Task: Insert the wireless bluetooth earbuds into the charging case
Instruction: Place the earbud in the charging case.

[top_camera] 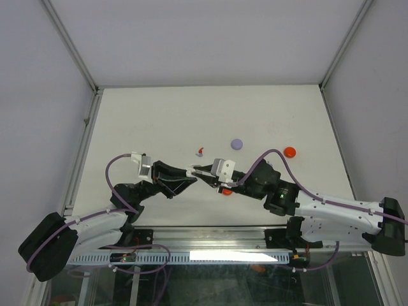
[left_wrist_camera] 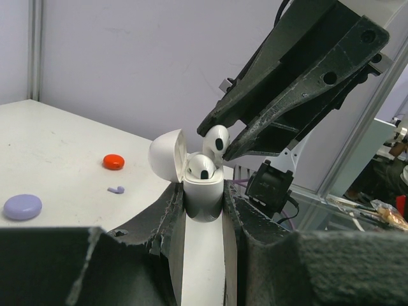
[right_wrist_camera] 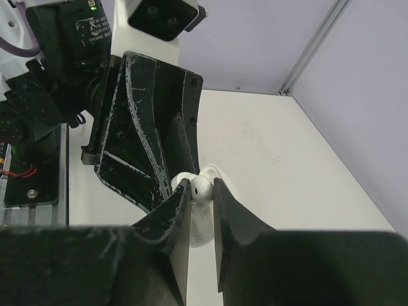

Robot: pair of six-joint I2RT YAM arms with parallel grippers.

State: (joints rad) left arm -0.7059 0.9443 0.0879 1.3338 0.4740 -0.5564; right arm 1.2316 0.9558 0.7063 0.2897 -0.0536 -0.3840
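My left gripper (left_wrist_camera: pixel 203 194) is shut on a white charging case (left_wrist_camera: pixel 204 203) and holds it upright with its lid (left_wrist_camera: pixel 166 156) open. One white earbud (left_wrist_camera: pixel 200 167) sits in the case. My right gripper (right_wrist_camera: pixel 202 189) is shut on a second white earbud (right_wrist_camera: pixel 203 186) and holds it just above the case's open slot; this earbud also shows in the left wrist view (left_wrist_camera: pixel 217 140). In the top view the two grippers meet tip to tip, left (top_camera: pixel 187 173) and right (top_camera: pixel 196 171). A pale purple earbud (left_wrist_camera: pixel 115 189) lies on the table.
A purple puck (top_camera: pixel 237 144) and a red puck (top_camera: pixel 290 152) lie on the white table (top_camera: pixel 159 115) behind the arms. A small red and purple earbud pair (top_camera: pixel 201 152) lies near them. Another red object (top_camera: pixel 226 190) sits under the right arm.
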